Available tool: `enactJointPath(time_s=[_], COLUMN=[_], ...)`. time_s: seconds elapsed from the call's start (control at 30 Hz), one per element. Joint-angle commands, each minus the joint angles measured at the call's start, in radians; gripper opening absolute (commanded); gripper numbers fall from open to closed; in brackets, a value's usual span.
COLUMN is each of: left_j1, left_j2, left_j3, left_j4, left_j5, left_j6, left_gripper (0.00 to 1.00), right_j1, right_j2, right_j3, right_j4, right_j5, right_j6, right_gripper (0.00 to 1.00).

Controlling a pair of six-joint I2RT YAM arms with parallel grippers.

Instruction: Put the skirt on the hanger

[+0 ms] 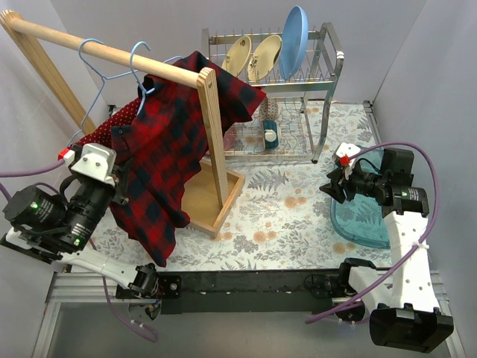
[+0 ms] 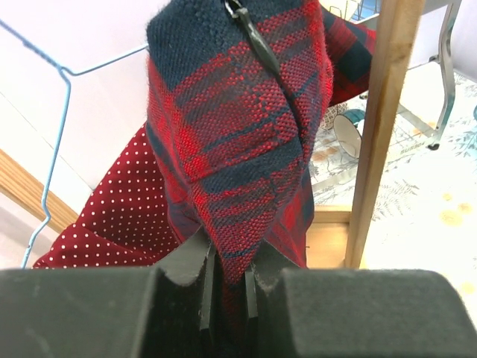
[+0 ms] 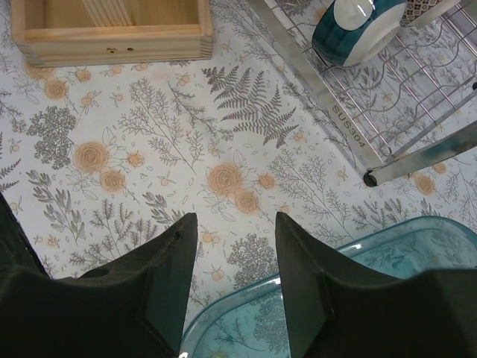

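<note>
The left claw [image 2: 227, 277] is clamped on a fold of the plaid shirt [image 2: 238, 134], which hangs under the wood rail [image 1: 97, 48]. The dotted red cloth [image 2: 119, 209] peeks out behind the shirt, beside a blue hanger [image 2: 67, 76]. The right claw [image 3: 231, 246] is apart, holding nothing, over the table [image 1: 298, 201] by a blue tray [image 3: 387, 261].

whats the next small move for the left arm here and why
Probably keep the left gripper shut and work the plaid shirt onto the hanger: that is the garment to hang, not the polka-dot one, which sits ungripped just left of it in the wrist view, near the blue hanger.
</note>
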Motion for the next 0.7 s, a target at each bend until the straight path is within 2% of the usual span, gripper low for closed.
enactJointPath(time_s=[0.0, 0.33, 0.57, 0.67], left_j1=[-0.005, -0.005, -0.014, -0.014], left_j2=[0.045, 0.080, 0.031, 0.044], left_j3=[0.049, 0.031, -0.093, -0.098], left_j4=[-0.005, -0.015, 0.165, 0.162], left_j5=[-0.064, -0.064, -0.062, -0.062], left_j6=[-0.005, -0.011, 0.054, 0.054], left_gripper=[0.00, 0.00, 0.00, 0.00], right_j1=[-0.008, -0.008, -0.008, -0.008], right_j2=[-0.022, -0.027, -0.032, -0.032], right_j3=[0.001, 0.001, -0.001, 0.001], right_j4=[-0.001, -0.001, 0.005, 0.004], right_j5=[-0.021, -0.039, -0.053, -0.056], right_j6=[-0.001, 0.000, 0.008, 0.009], right_gripper=[0.54, 0.54, 0.54, 0.54])
